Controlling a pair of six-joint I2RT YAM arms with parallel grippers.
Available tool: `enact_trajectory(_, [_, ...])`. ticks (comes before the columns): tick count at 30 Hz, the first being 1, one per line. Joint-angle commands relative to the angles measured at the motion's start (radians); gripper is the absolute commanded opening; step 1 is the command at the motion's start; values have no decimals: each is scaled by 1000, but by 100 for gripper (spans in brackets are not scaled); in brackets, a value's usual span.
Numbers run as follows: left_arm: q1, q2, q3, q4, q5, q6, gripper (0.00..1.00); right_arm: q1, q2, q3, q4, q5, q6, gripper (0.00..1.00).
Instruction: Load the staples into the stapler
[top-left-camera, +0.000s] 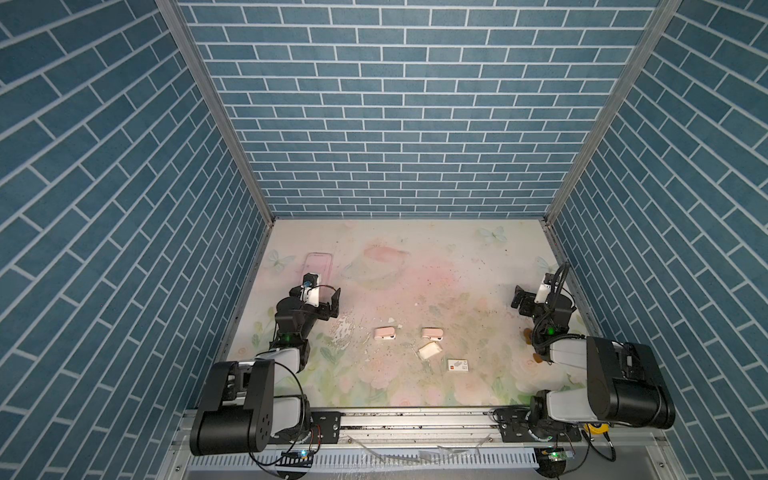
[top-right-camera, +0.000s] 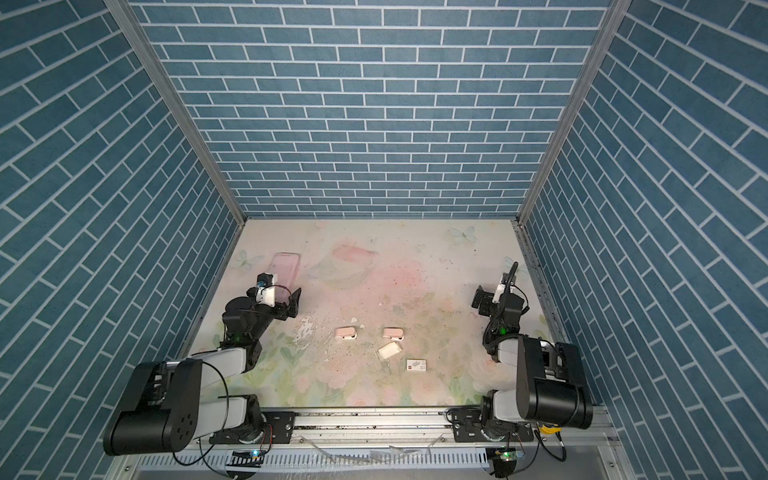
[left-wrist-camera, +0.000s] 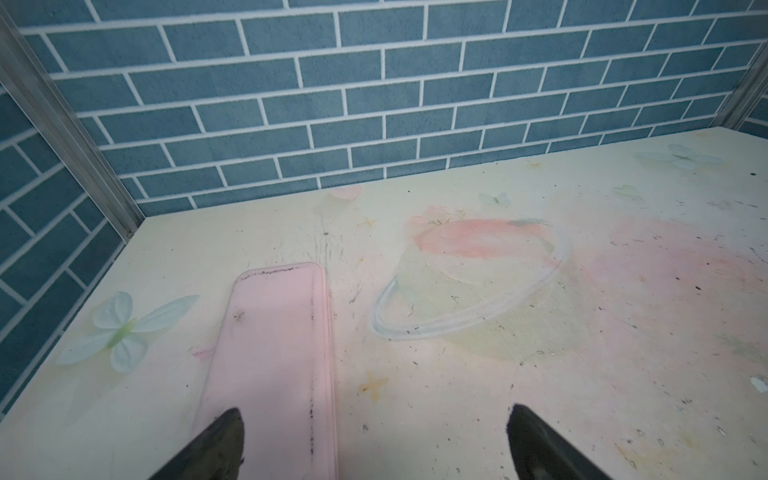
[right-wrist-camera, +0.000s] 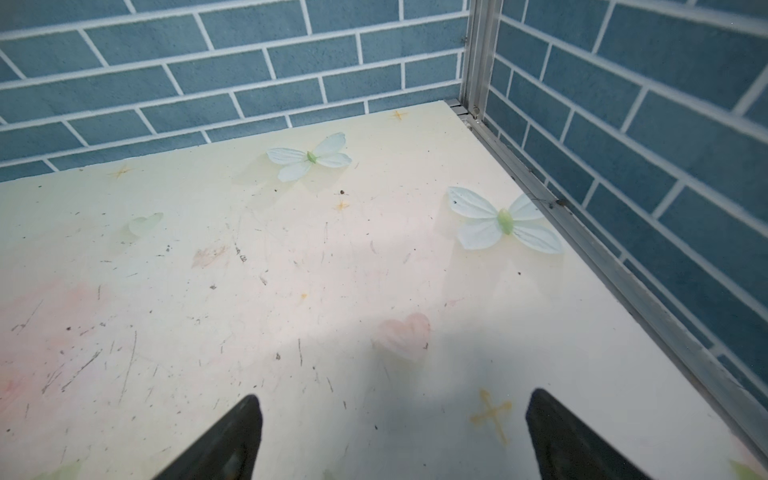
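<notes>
staples: no grey strip resolves in both top views, too small to tell. My guess is they're in or by the white card tray (top-left-camera: 430, 351), which lies skewed on the counter (top-left-camera: 436, 266), midway across and toward the near edge.
First mini stapler (top-left-camera: 384, 333) is near the card tray on the left arm's side. Second mini stapler (top-left-camera: 432, 333) is just beside the tray on its far side. White sleeve with red square (top-left-camera: 458, 365) lies closer to the near edge.
Left tool (left-wrist-camera: 374, 415): jaws spread wide, empty, near the left edge, one finger over the pink oblong tray (left-wrist-camera: 274, 332).
Right tool (right-wrist-camera: 392, 399): spread wide, empty, near the right edge.
Both are well apart from the staplers.

Risks:
- Neither wrist view shows a task thing, so the approach relies on the top views, where the staples don't resolve.
- Counter is scuffed and flecked, so debris could pass for a strip.
- A thin flat strip likely skids or snaps under a wide pinch.
- Card tray looks light, and a nudge could spill it.
- Stapler probably slides unless the other tool braces it.
- With two staplers, the arms could each pick a different one.
</notes>
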Motion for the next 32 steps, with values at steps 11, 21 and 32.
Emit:
enact_trajectory(11, [81,224,100,102,60,-73,100,5,111,116,-7,-55,-52,98])
enact_trajectory(21, [47,214,147,0,41,-33,100,21,112,122,-16,-41,-71,99])
enact_trajectory(32, [47,215,147,1,41,-33,100,31,111,130,-33,-38,-84,99])
